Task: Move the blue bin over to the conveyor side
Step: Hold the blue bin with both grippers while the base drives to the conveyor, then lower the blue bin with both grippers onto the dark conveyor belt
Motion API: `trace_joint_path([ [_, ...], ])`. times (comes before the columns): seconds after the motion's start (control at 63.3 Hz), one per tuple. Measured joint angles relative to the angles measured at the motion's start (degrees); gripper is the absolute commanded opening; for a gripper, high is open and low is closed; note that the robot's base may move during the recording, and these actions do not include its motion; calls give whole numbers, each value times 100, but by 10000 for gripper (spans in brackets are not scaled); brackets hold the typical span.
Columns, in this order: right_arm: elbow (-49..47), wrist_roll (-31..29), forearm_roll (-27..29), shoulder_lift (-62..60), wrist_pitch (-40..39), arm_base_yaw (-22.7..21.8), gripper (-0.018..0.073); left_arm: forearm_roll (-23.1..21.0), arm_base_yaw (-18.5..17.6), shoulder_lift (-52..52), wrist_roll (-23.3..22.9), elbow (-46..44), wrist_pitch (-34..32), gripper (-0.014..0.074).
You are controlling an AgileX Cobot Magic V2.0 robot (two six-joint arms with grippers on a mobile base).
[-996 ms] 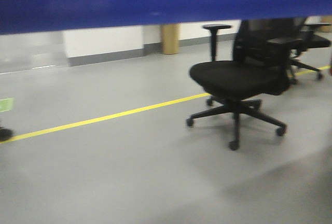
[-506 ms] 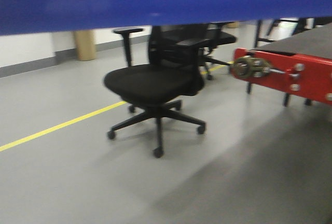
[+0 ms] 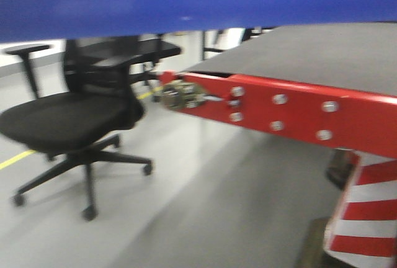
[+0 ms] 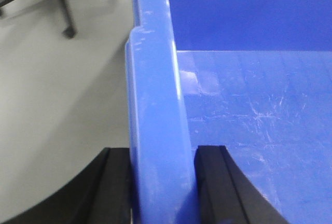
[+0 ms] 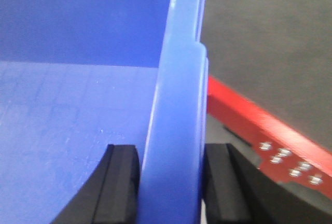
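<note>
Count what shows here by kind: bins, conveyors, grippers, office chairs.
blue bin: 1
conveyor: 1
grippers: 2, the left gripper and the right gripper
office chairs: 2, one partly hidden behind the other
Total: 6

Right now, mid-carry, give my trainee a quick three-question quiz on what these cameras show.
1. True or false: the left gripper and the right gripper each clamp a side wall of the blue bin.
2. Pick one: in the front view, the nearer office chair stands A) left of the conveyor, B) right of it, C) on top of it.
3. Fill in: the conveyor's front edge is coloured ____.

Key: 1 true; 2 A; 3 red.
</note>
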Motion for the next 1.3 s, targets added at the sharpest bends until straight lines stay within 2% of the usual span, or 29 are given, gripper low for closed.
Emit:
trace_joint_path([
  [1.296, 0, 0, 0, 0, 0, 0, -79, -12, 0, 0, 0, 0, 0, -9],
])
